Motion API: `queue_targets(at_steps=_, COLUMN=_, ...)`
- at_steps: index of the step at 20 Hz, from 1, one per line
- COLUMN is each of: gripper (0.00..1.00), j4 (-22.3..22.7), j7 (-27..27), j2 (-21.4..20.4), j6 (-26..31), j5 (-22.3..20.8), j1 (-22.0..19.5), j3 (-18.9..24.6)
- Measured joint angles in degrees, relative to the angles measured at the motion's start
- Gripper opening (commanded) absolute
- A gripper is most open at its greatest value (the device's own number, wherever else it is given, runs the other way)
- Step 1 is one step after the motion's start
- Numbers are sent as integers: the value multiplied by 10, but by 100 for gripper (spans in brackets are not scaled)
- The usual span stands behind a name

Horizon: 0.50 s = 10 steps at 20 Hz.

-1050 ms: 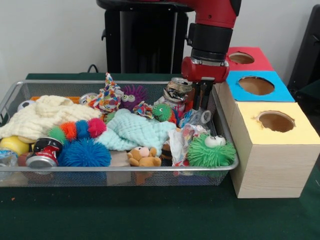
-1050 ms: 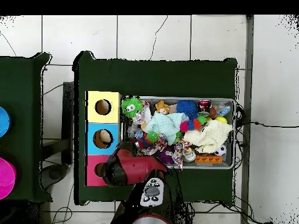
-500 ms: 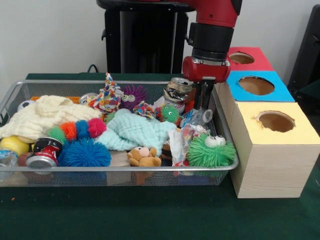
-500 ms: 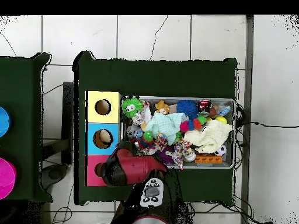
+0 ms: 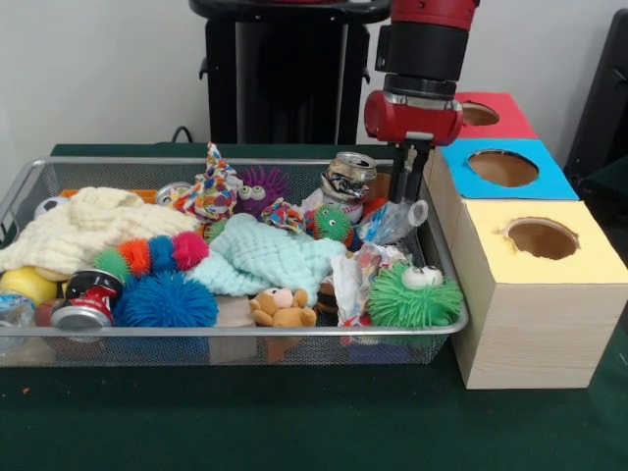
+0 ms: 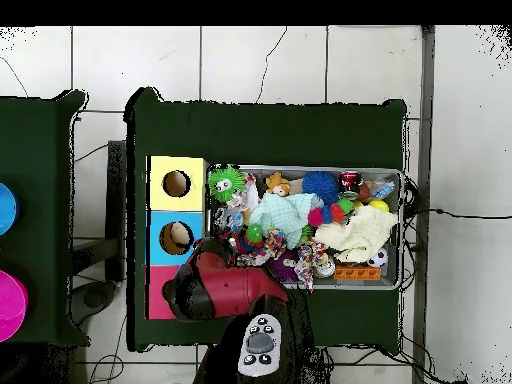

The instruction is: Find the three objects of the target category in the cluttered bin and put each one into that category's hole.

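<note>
My gripper (image 5: 408, 196) hangs over the right end of the mesh bin (image 5: 235, 334), its fingers close together on a crumpled clear plastic bottle (image 5: 391, 224) that is tilted up off the pile. Just left of it stands a crushed can (image 5: 348, 179). A red can (image 5: 86, 300) lies at the bin's front left, and another can (image 5: 174, 192) shows behind the cream cloth. The red box (image 5: 486, 116), blue box (image 5: 505, 169) and yellow box (image 5: 540, 240) each have a round hole on top. In the overhead view the red arm head (image 6: 208, 290) hides the gripper.
The bin also holds a green spiky ball with eyes (image 5: 412, 297), a blue spiky ball (image 5: 167, 300), a purple spiky toy (image 5: 261, 186), a mint cloth (image 5: 270, 257), a cream cloth (image 5: 88, 226) and a teddy (image 5: 282, 307). A tan object (image 6: 177, 237) sits inside the blue hole.
The gripper has risen and shifted slightly towards the boxes. The clear plastic bottle has come up with it. A small green spiky ball beside it moved a little.
</note>
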Motion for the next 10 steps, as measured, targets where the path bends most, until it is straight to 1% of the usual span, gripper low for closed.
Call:
queue_targets(at_steps=4, gripper=0, j4=0, j7=0, j2=-16, j6=11, j5=4, j1=2, j3=0)
queue_targets(at_steps=10, gripper=0, j4=0, j7=0, j2=-48, j6=43, j5=15, j1=7, j3=0)
